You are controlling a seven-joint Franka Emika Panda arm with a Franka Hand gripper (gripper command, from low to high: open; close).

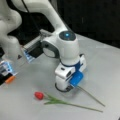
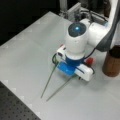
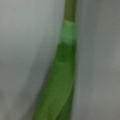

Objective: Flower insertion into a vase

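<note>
My gripper is lowered to the table top, its fingers hidden beneath the white hand and blue mount. A thin green stem runs out from under it toward a front view's lower right. A second flower lies beside it, with a red bud, green leaves and a long stem. Both stems also show in a front view, with a red bud by the hand. The wrist view is filled by a green stem and leaf very close. The brown vase stands upright at a front view's right.
An orange object and a blue-lit device sit at the table's left edge near the arm's base. A metal rail stands at the back. A black perforated board borders the table in a front view's bottom left.
</note>
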